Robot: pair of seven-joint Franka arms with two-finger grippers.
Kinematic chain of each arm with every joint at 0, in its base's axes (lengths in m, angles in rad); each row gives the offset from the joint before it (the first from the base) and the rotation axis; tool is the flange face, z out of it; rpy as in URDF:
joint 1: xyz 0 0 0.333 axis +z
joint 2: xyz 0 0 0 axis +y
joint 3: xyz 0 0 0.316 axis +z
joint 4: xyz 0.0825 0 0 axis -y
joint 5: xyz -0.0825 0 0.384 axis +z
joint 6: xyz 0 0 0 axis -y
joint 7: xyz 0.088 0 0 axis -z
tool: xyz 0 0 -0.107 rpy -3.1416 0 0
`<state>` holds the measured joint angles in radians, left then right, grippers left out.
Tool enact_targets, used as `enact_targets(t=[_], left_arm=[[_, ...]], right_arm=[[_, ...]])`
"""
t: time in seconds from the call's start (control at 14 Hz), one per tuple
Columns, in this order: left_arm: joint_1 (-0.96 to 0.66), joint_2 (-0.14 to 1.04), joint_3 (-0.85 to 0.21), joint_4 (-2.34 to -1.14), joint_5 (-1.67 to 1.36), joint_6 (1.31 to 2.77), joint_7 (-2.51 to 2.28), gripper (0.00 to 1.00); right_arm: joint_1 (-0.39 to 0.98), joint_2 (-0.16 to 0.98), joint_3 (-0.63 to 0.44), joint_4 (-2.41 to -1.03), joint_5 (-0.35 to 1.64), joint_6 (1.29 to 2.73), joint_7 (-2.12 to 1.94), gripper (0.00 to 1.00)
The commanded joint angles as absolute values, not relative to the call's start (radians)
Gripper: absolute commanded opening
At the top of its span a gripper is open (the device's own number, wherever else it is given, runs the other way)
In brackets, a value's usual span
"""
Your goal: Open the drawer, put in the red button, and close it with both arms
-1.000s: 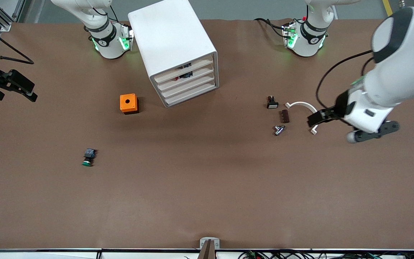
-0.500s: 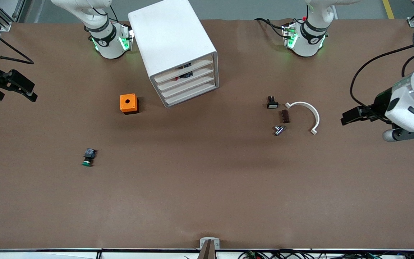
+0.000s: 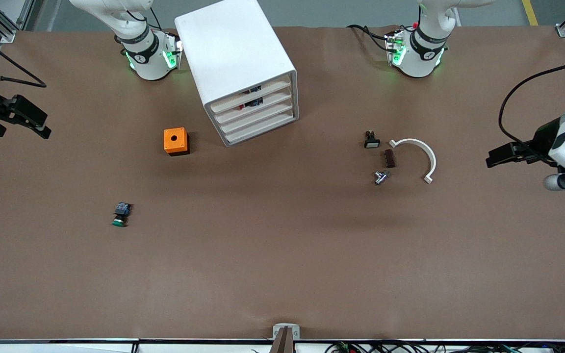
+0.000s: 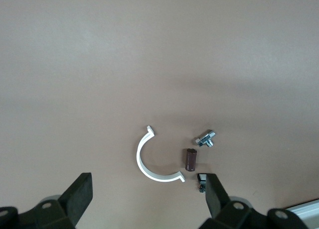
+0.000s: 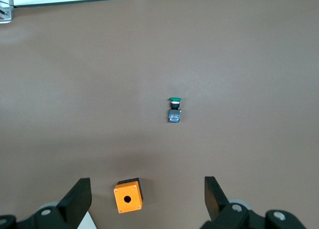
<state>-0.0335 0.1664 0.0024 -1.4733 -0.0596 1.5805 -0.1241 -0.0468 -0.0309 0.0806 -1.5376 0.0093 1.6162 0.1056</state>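
The white cabinet (image 3: 233,49) stands near the arms' bases, and its four drawers (image 3: 258,117) all look pushed in. Small dark parts with a touch of red show in the slots above the upper two drawers; I cannot tell whether one is the red button, and none lies on the table. My left gripper (image 3: 503,158) is open and empty above the table at the left arm's end; it also shows in the left wrist view (image 4: 148,186). My right gripper (image 3: 44,126) is open and empty and waits at the right arm's end, also seen in its wrist view (image 5: 147,189).
An orange box with a hole (image 3: 175,141) (image 5: 128,198) sits beside the cabinet. A green-capped button (image 3: 121,214) (image 5: 175,109) lies nearer the camera. A white curved clip (image 3: 422,149) (image 4: 149,167), a brown block (image 3: 388,158), a metal fitting (image 3: 380,177) and a small black switch (image 3: 371,139) lie together.
My left arm has drawn back from over the white clip toward its own end of the table. The right arm and the things on the table have not moved.
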Motion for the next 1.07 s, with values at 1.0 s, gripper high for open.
enact_targets(t=[1.0], left_arm=[[-0.037, 0.063, 0.011, -1.46, -0.018, 1.506, -0.107, 1.0]], right_arm=[[-0.067, -0.026, 0.097, -1.522, 0.008, 1.603, 0.101, 1.0]])
